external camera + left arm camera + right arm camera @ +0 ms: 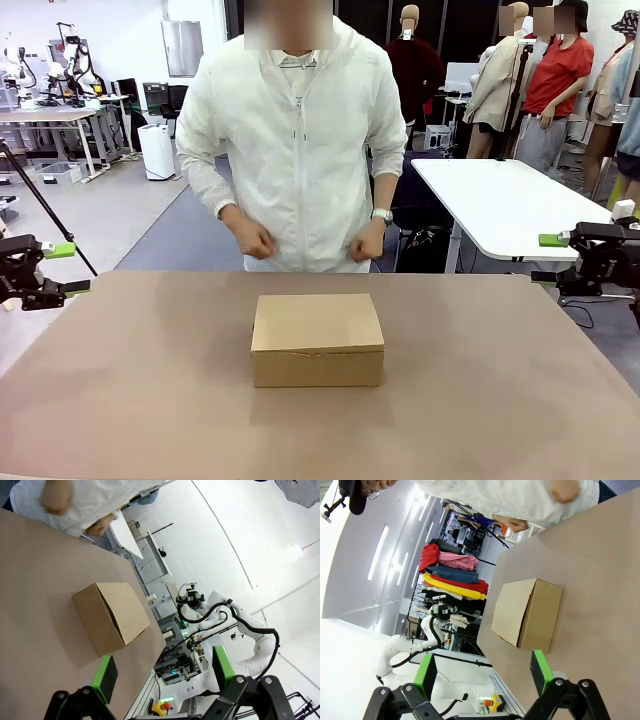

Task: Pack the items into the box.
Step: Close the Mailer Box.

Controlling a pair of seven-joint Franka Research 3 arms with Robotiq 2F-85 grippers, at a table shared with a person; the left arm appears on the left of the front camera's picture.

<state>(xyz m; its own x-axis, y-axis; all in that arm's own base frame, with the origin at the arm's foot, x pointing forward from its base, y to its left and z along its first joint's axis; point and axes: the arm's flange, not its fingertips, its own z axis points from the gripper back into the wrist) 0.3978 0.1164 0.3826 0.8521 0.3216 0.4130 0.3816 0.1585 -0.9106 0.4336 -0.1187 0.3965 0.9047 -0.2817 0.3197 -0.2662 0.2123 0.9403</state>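
Note:
The brown cardboard box (317,338) sits closed in the middle of the table; it also appears in the left wrist view (111,617) and the right wrist view (527,613). My left gripper (62,270) hovers open at the table's left edge, its green pads (106,676) apart with nothing between them. My right gripper (550,258) hangs open off the right edge, pads (540,669) spread and empty. No other items are on the table. A person in a white jacket stands at the far side with both fists (253,240) held at waist height, away from the box.
The brown tabletop (120,390) is bare around the box on all sides. A white table (500,200) stands behind at the right. A black tripod leg (45,205) slants near my left gripper.

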